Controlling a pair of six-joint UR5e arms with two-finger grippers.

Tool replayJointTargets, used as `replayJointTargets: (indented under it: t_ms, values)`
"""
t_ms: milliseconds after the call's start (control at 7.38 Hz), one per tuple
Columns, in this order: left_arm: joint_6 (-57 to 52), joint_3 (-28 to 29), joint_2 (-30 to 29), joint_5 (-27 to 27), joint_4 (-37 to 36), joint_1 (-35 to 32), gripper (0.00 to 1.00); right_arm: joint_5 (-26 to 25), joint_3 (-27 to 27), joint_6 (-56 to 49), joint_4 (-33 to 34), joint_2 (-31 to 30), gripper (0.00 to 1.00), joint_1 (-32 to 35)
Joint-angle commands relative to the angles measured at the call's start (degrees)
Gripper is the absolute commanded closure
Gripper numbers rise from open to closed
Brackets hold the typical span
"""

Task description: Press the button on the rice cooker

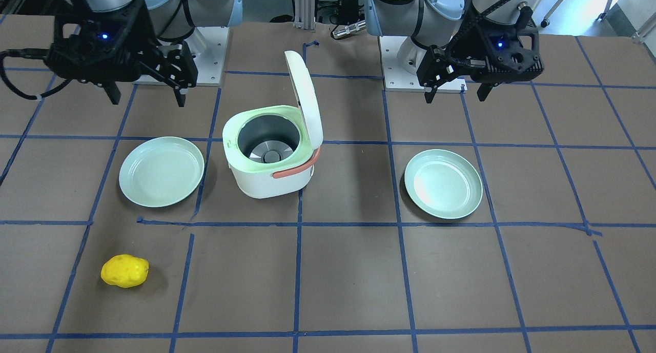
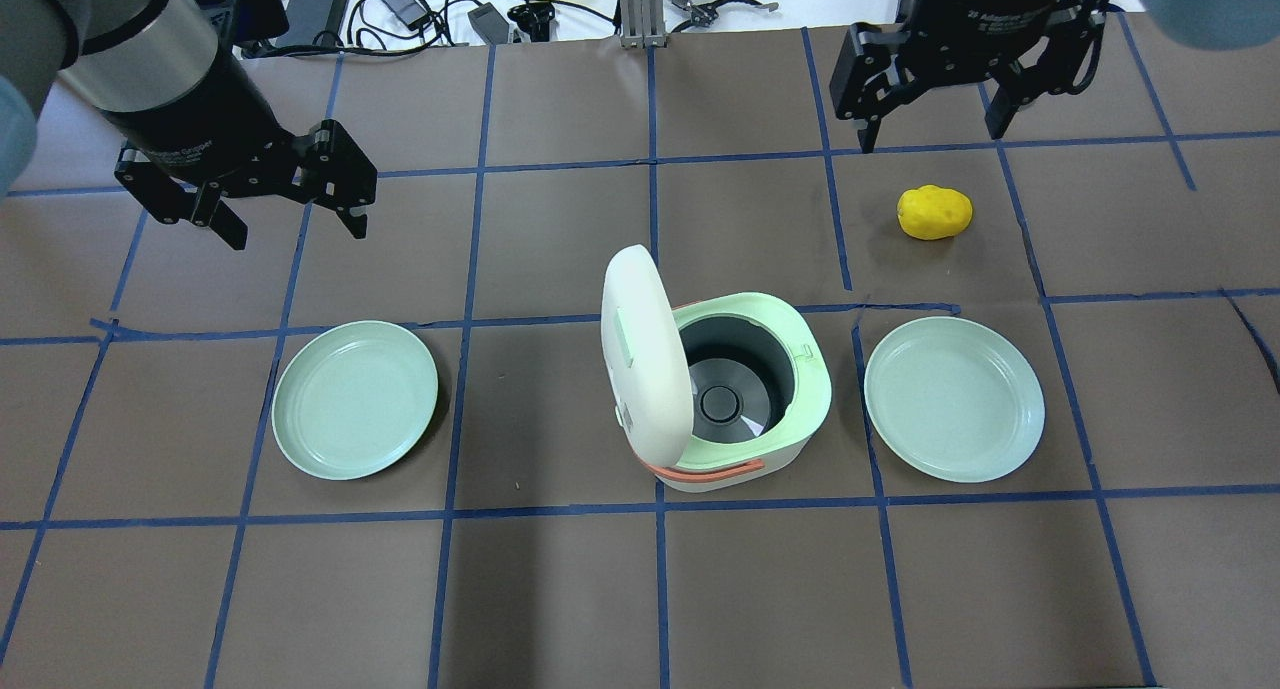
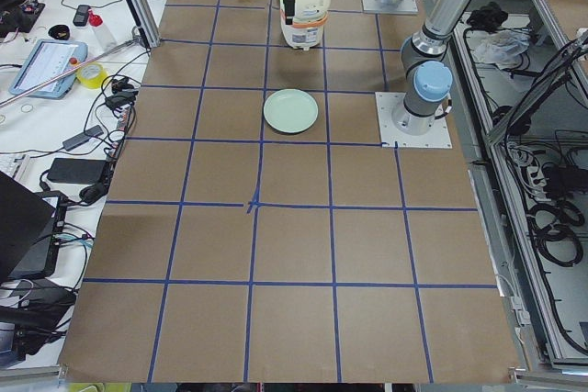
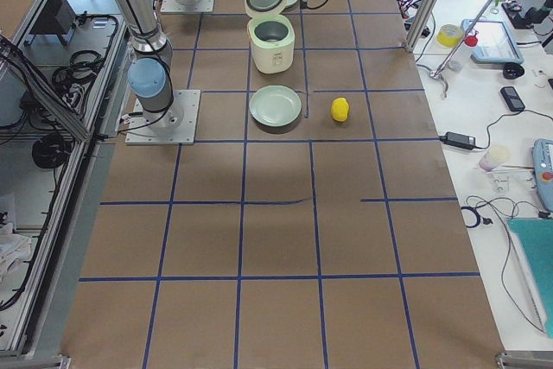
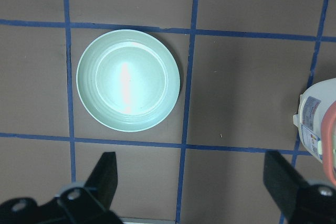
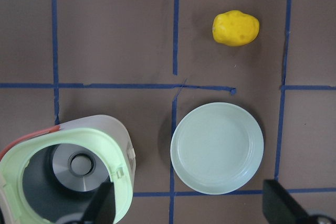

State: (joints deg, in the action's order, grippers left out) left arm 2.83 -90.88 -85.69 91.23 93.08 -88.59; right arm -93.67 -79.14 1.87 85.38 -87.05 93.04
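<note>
I log the brown table (image 2: 560,589), gridded in blue tape. The rice cooker (image 2: 730,399) stands mid-table with its lid (image 2: 645,359) tipped up open. Its side label (image 5: 313,129) is too small to read.

Left gripper (image 2: 298,231): fingers spread, holding nothing, raised well apart from the cooker on the robot's left.

Right gripper (image 2: 930,134): likewise spread and empty, well apart on the other side. Its body lettering partly reads "Adaptive".

A green plate (image 2: 355,399) flanks the cooker on the left and a second plate (image 2: 953,399) on the right. A yellow lumpy item (image 2: 934,212) lies near the second plate.
</note>
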Motion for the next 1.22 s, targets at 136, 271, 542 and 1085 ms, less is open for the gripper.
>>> replayJointTargets:
  t_ms: [136, 271, 542, 1085]
  values:
    - [0.0, 0.0, 0.0, 0.0, 0.0, 0.0, 0.00, 0.3, -0.4, -1.3, 5.8, -0.1, 0.00, -3.4]
    - [0.1, 0.0, 0.0, 0.0, 0.0, 0.0, 0.00, 0.2, -0.4, -1.3, 5.5, -0.1, 0.00, -3.2]
    - [0.0, 0.0, 0.0, 0.0, 0.0, 0.0, 0.00, 0.3, -0.4, -1.1, 5.4, -0.1, 0.00, -3.2]
    - [0.0, 0.0, 0.0, 0.0, 0.0, 0.0, 0.00, 0.2, -0.5, -1.2, 5.1, -0.1, 0.00, -3.2]
